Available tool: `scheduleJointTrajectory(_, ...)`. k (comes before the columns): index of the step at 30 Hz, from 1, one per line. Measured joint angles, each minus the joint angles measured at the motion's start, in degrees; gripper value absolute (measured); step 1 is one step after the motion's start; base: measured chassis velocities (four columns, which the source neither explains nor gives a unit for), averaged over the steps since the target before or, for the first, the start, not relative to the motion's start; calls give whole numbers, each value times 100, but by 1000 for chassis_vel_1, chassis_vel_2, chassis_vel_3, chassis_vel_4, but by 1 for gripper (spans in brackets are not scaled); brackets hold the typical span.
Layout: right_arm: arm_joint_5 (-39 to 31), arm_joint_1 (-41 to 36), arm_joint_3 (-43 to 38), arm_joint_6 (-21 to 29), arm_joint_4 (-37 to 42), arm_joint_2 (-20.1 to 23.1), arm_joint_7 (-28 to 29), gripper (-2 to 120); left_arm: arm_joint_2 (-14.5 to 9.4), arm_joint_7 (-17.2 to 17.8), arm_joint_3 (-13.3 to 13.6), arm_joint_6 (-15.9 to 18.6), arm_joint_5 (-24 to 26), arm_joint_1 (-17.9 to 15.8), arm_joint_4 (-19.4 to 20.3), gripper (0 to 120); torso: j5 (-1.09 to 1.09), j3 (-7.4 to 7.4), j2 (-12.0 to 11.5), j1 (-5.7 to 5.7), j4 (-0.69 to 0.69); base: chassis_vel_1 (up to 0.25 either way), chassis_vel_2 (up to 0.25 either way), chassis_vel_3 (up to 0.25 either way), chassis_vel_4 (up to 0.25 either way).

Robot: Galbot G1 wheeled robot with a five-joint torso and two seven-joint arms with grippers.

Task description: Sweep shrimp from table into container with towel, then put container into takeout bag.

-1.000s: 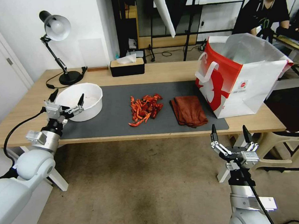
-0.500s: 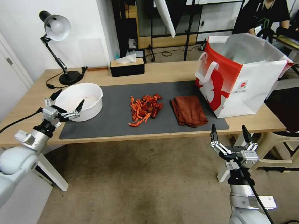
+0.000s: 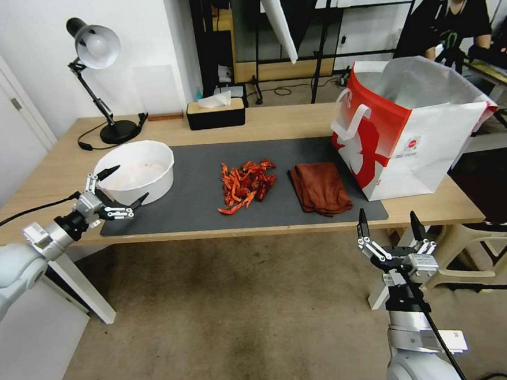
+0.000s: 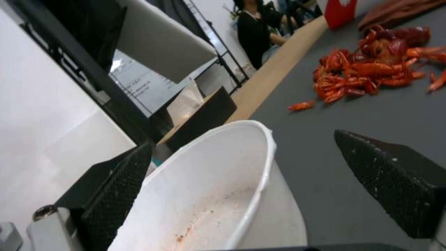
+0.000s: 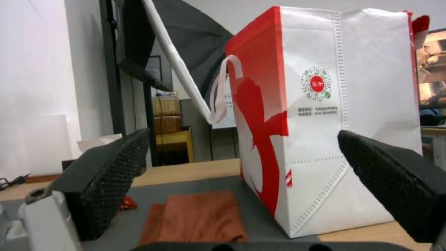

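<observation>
A heap of glossy red-orange curled shrimp (image 3: 246, 184) lies mid-mat on the long light wood table (image 3: 283, 122), beside a folded rust-brown towel (image 3: 320, 187). The wide round white plastic container (image 3: 137, 171) stands at the mat's left end. The left gripper (image 3: 116, 191) spreads its jaws wide around the container's near rim, grasping nothing. The boxy red-and-white takeout bag (image 3: 411, 127) stands at the right. The right gripper (image 3: 389, 231) hangs released before the table edge.
</observation>
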State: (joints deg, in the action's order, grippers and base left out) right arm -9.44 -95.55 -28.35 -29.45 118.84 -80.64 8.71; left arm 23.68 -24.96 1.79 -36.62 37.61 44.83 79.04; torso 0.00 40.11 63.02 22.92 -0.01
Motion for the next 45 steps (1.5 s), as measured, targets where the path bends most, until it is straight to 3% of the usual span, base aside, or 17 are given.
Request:
scheduleJointTrajectory(8,-58,16,3,-5,-14,-29,0,100,-60,-548,410,-57,-168,-706,-453,98,-2,0,0,-1,2,0,0,0,0)
scheduleJointTrajectory(12,-63,52,41,-5,-21,-71,0,100,-126,-1194,601,-125,-314,-1152,-739,99,-1,0,0,0,2,0,0,0,0)
scheduleJointTrajectory(18,-63,63,82,0,-10,-119,-1,100,-181,-1662,750,-149,-440,-1466,-860,98,-1,0,0,0,3,0,0,0,0)
scheduleJointTrajectory(22,-57,62,100,5,14,-152,-2,100,-165,-1933,985,-149,-509,-1807,-972,97,-1,0,0,0,3,0,0,0,0)
scheduleJointTrajectory(25,-55,48,106,8,36,-184,-2,100,-82,-2225,1361,-206,-681,-2348,-1147,98,0,0,0,0,1,0,0,0,0)
scheduleJointTrajectory(26,-55,48,106,8,36,-184,-2,100,-82,-2225,1361,-206,-681,-2348,-1147,98,0,0,0,0,1,0,0,0,0)
scheduleJointTrajectory(29,-59,16,102,9,56,-193,-2,100,20,-2593,1758,-268,-895,-2898,-1328,98,2,0,0,0,0,0,0,0,0)
scheduleJointTrajectory(30,-59,16,102,9,56,-193,-2,100,20,-2593,1758,-268,-895,-2898,-1328,98,2,0,0,0,0,0,0,0,0)
scheduleJointTrajectory(33,-86,8,86,12,73,-193,-1,100,117,-2915,2113,-356,-1018,-3348,-1526,98,0,0,0,0,1,0,0,0,0)
scheduleJointTrajectory(36,-95,7,83,21,89,-193,0,100,175,-3031,2222,-411,-1114,-3516,-1636,97,1,0,0,0,2,0,0,0,0)
scheduleJointTrajectory(38,-103,12,81,44,108,-203,3,100,373,-3337,2369,-569,-1418,-3892,-1927,98,0,0,0,0,2,0,0,0,0)
scheduleJointTrajectory(41,-104,18,82,50,109,-210,4,100,443,-3432,2429,-620,-1515,-4017,-2036,98,1,0,0,0,0,0,0,0,0)
scheduleJointTrajectory(44,-104,40,87,57,108,-235,5,100,667,-4063,2555,-662,-1748,-4411,-2343,97,1,0,0,0,1,0,0,0,0)
scheduleJointTrajectory(45,-104,40,87,57,108,-235,5,100,667,-4063,2555,-662,-1748,-4411,-2343,97,1,0,0,0,1,0,0,0,0)
